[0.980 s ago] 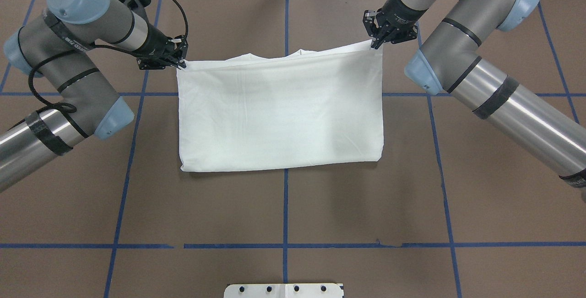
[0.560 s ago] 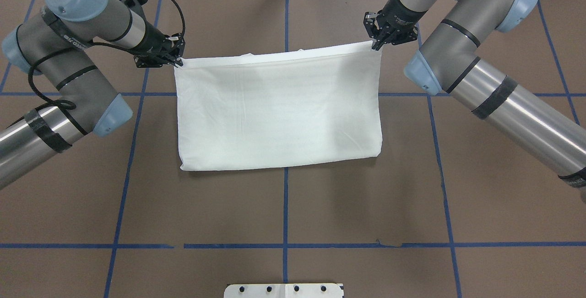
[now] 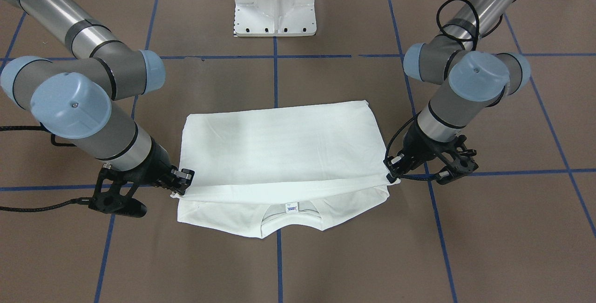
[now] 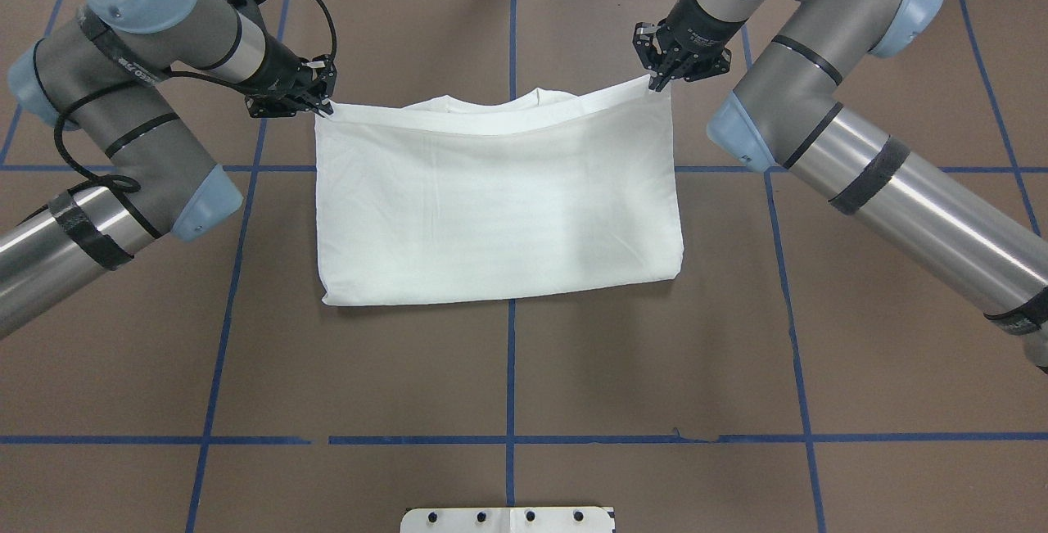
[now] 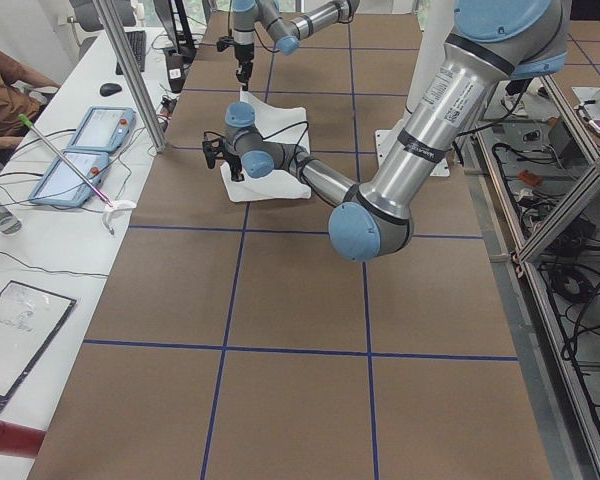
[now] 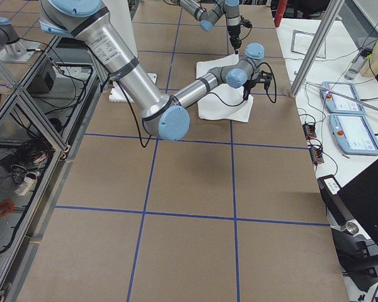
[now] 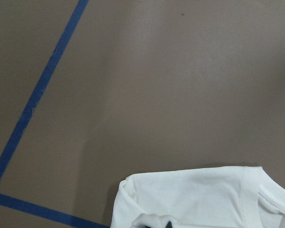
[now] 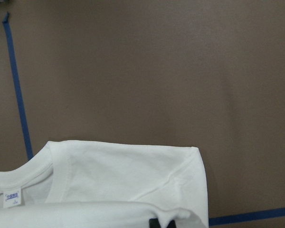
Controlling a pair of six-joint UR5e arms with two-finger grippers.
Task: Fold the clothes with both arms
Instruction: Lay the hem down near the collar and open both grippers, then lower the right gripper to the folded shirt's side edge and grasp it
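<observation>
A white long-sleeved T-shirt (image 4: 499, 205) is seen lying folded on a brown table (image 4: 508, 369) marked with a grid of blue tape lines (image 4: 221, 336). It is placed in the half of the table farther from the robot's white pedestal base (image 3: 275, 5), astride the central tape line. The upper layer of cloth is laid over the lower one, and its free edge is held up slightly at both ends, just short of the collar end. The left gripper (image 4: 326, 107), carried by the left arm (image 4: 123, 107), is closed on one corner of that edge. The right gripper (image 4: 655, 83), carried by the right arm (image 4: 819, 115), is pinched shut on the opposite corner, which is lifted a little higher. From across the table, the ribbed round collar (image 3: 291, 221) and a small neck label (image 3: 291, 207) are shown uncovered on the bottom layer, just beyond the held edge. In the wrist views, the shoulder part of the shirt is seen flat on the table. Only a dark sliver (image 7: 167, 224) is caught at the bottom edge, probably a fingertip, so the grip cannot be confirmed from there. No printed text is visible on the upturned cloth.
</observation>
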